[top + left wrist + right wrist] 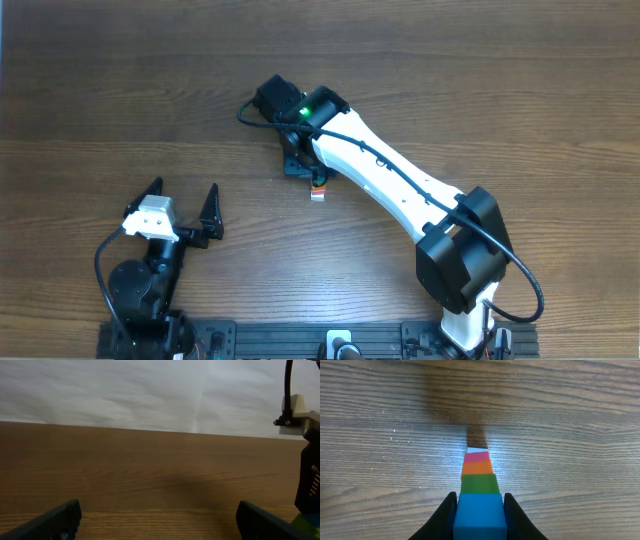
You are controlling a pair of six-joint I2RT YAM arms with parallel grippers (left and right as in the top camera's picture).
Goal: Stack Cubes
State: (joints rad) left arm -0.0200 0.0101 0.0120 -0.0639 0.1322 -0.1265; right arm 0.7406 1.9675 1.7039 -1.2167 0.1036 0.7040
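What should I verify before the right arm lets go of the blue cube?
1. Grasp: the right gripper has its fingers on both sides of the blue cube. Ok.
2. Blue cube seated on the green cube: the contact face is hidden. Cannot tell.
3. Column below: the green cube, orange cube, pink cube and white cube line up in the right wrist view. Ok.
4. Blue cube square over the green cube: it looks centred from above. Ok.
5. Left gripper: open and well away from the stack. Ok.
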